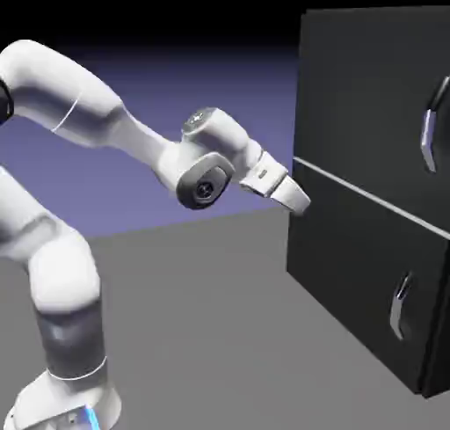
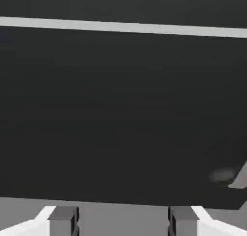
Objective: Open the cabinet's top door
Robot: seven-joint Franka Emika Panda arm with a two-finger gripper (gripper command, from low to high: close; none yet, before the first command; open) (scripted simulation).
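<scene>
End effector point(image 1: 300, 201) open, empty, near left edge of cabinet point(image 1: 369, 85). Top door point(image 1: 352, 244) closed, handle point(image 1: 401, 303) untouched.

Dim, soft-edged rendering, dark upper backdrop, faint sheen on cabinet point(image 1: 369, 200)

The large box-shaped cabinet point(image 1: 369, 200) is matte black, its front crossed by one thin pale grey line point(image 1: 369, 193). Both angular bar handles, upper point(image 1: 431, 125) and lower point(image 1: 401, 305), are silver-grey. The glossy robot arm point(image 1: 97, 112) is white with dark grey joints, its claw point(image 2: 123, 219) grey-tipped. The flat floor point(image 1: 202, 323) is plain grey, the backdrop point(image 1: 176, 94) blue-violet fading to black.
</scene>
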